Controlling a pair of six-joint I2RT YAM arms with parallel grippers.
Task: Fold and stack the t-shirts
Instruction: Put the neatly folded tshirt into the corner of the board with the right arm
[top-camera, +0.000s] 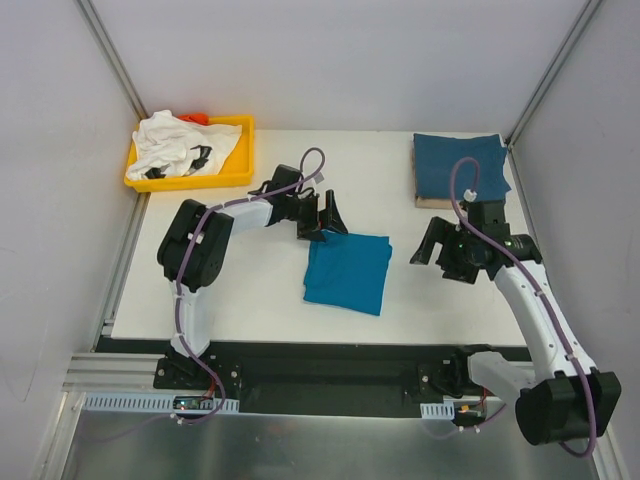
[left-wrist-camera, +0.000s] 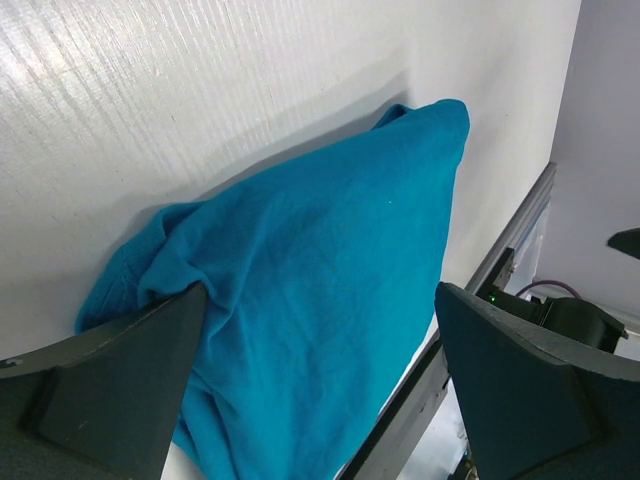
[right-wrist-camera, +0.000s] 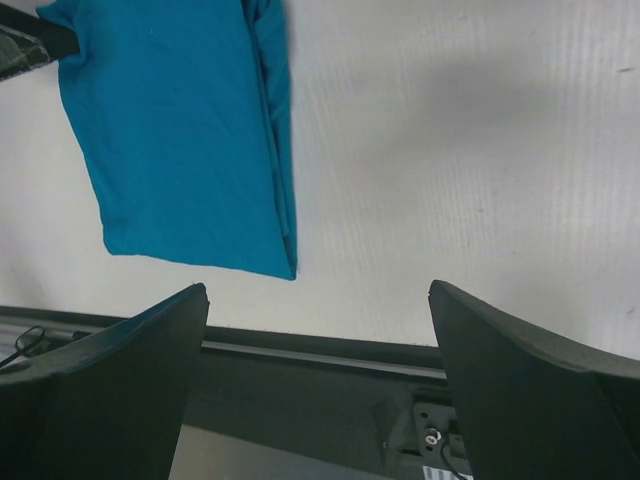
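Lab robot cell: white panels (top-camera: 330, 60), aluminium rails (top-camera: 105, 372).

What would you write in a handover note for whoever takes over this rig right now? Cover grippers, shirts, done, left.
Left gripper: open, at the far-left corner of the folded teal shirt, not gripping.
Right gripper: open, empty, to that shirt's right.
Dark blue shirt: folded, far right.
White shirt: crumpled in the yellow tray.
Done: two shirts folded.
Left: stack the teal one; fold and stack the white one.
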